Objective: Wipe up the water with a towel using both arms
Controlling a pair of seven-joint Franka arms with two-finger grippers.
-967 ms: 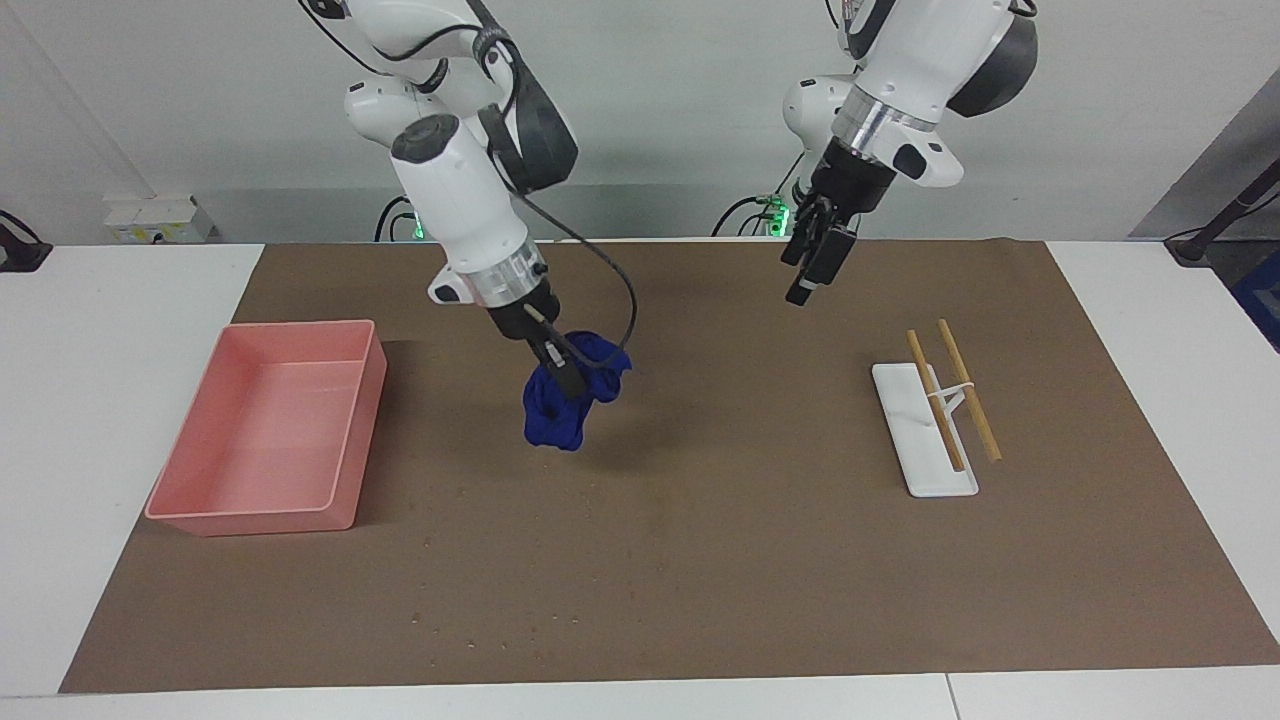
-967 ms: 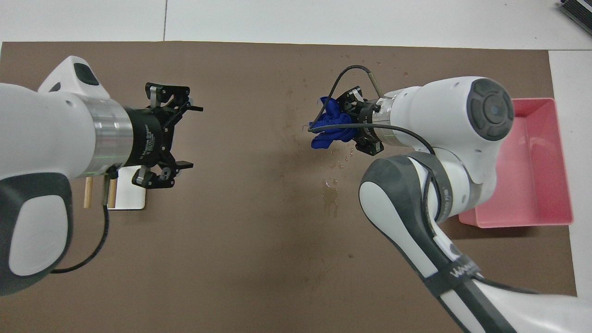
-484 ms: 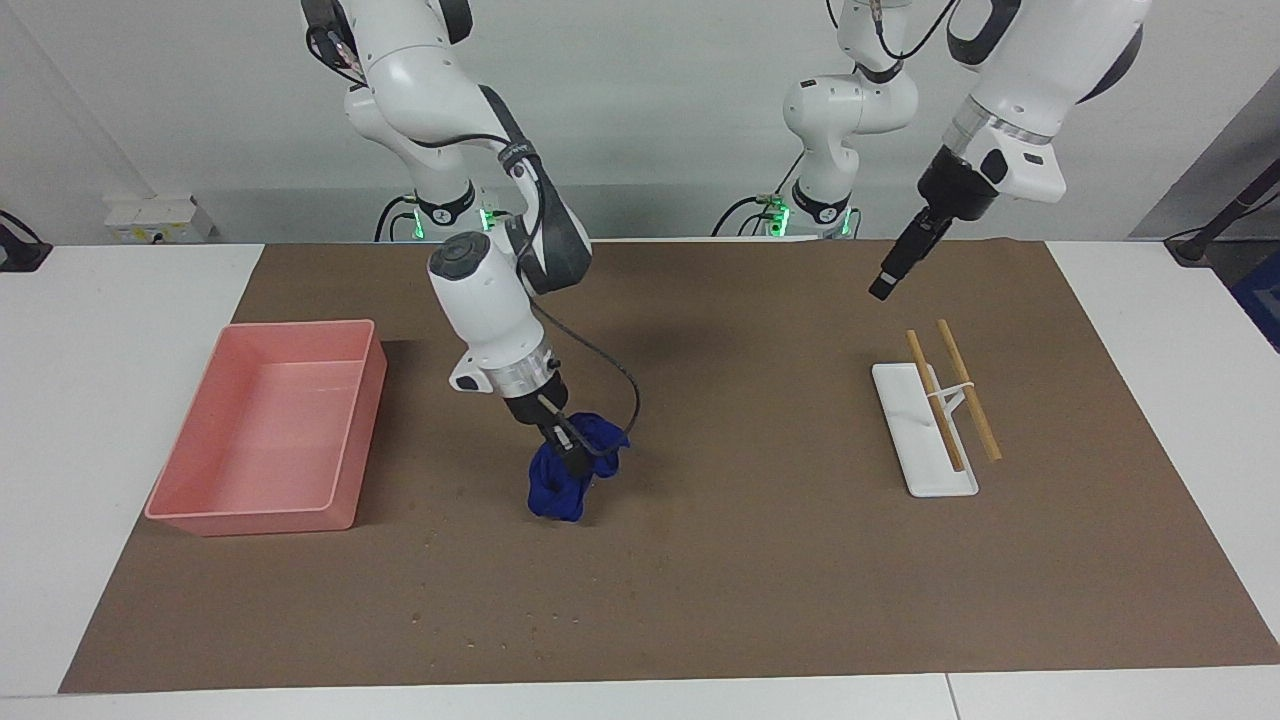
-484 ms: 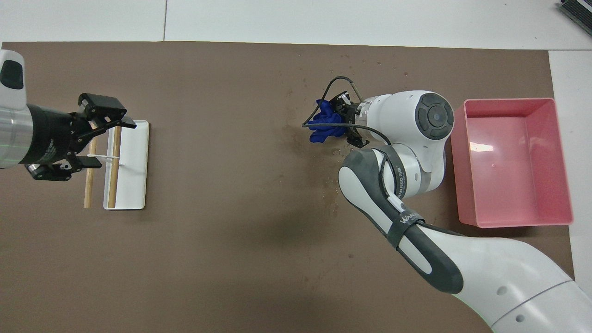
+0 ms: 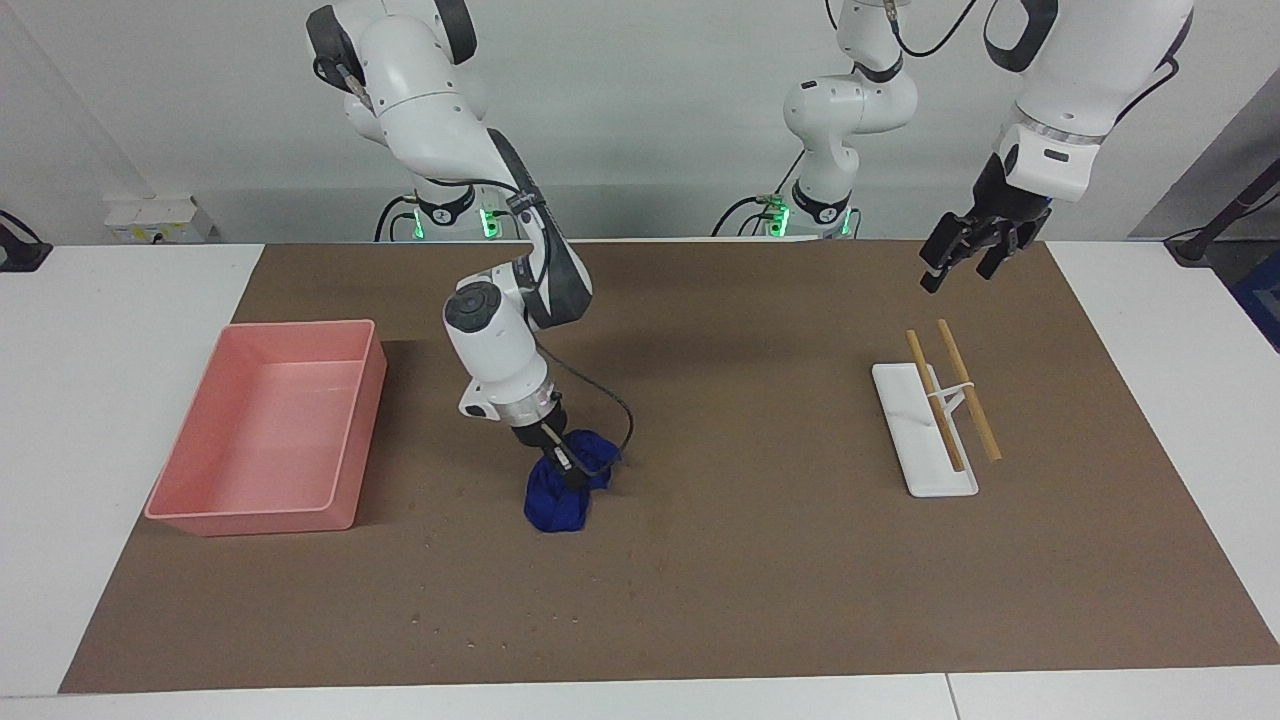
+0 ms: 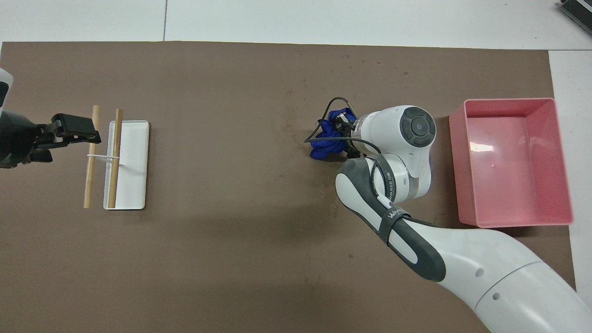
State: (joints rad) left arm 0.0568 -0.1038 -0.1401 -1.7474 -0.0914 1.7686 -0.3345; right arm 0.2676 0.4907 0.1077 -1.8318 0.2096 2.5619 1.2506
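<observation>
The royal-blue towel (image 5: 553, 508) is bunched up and rests on the brown mat (image 5: 760, 560), between the pink tray and the white tray. My right gripper (image 5: 562, 470) is shut on the towel's top and presses it down onto the mat. In the overhead view the towel (image 6: 325, 144) shows just past the right gripper (image 6: 344, 134). Small water drops and damp marks (image 6: 331, 186) lie on the mat around the towel. My left gripper (image 5: 968, 262) is open and empty, raised above the left arm's end of the mat, and it also shows in the overhead view (image 6: 69, 135).
A pink tray (image 5: 200, 512) stands at the right arm's end of the mat, and shows in the overhead view (image 6: 508, 223). A white tray (image 5: 930, 482) with two wooden sticks (image 5: 972, 395) across it lies toward the left arm's end, below the left gripper.
The right gripper has come down with the towel until it rests on the mat. The left arm has swung out toward its own end of the table, over the white tray.
</observation>
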